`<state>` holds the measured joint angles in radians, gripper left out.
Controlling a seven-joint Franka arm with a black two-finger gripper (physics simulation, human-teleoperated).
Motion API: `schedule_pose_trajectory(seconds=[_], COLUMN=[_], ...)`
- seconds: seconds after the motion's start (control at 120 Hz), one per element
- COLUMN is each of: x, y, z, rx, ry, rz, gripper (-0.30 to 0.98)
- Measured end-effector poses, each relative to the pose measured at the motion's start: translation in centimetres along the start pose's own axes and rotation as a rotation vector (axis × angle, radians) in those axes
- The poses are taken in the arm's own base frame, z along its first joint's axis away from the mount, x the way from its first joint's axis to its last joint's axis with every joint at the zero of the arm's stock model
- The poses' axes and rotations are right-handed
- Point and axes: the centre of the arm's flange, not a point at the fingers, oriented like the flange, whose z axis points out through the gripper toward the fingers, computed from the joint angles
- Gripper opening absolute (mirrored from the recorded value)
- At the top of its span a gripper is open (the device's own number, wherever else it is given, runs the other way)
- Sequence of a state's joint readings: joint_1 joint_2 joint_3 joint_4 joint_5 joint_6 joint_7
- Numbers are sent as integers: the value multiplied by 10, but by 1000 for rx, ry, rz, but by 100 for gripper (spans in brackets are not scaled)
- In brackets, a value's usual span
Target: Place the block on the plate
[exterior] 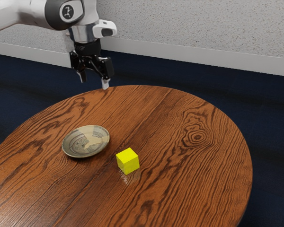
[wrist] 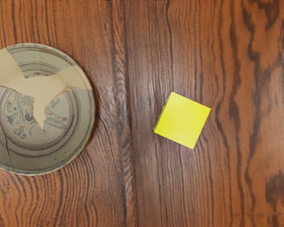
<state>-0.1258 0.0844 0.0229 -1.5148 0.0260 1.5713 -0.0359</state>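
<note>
And here's the gripper, up high with its fingers spread wide, tips pointing down and open air between them! In the exterior view it shows at the desk's far rim, against the dark blue floor, with the white arm reaching in from the exterior view's upper left.

Now look at the block, bright yellow, sitting flat on the desk. It's well below the gripper and well apart from it, over toward the exterior view's right and closer to that camera. The fingers are clear of it, and the block rests on the wood alone, a faint yellow reflection glinting at its foot.

Across to the plate, and it lies flat on the desk too, on the block's side toward the exterior view's left and a little farther from that camera. Block and plate are near each other but apart, a strip of bare wood running between them. So it's the desk that carries the block, and the plate is empty!

Down through the wrist view, the block's top face shows square and plain, its edges turned at a slant to the wood grain. The round plate beside it shows off dark rings, a leafy blue-grey pattern, a pale tan patch spreading across its face, and a thin dark crack line near the rim.
</note>
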Motion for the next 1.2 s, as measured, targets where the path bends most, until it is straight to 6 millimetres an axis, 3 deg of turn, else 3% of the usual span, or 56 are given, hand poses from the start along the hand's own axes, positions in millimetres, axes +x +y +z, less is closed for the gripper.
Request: schedule_pose_trajectory(seconds=[0.25, 0.5, 0.617, 0.783, 1.008, 1.2], x=[7, 53, 72, 79, 93, 77], y=[-2, 12, 30, 44, 48, 55], z=[5, 73, 105, 127, 187, 215], rx=[2, -6, -31, -37, -32, -38], ry=[1, -71, -99, -107, -141, -149], rz=[-16, 31, 65, 100, 130, 157], gripper=[69, 69, 69, 69, 69, 69])
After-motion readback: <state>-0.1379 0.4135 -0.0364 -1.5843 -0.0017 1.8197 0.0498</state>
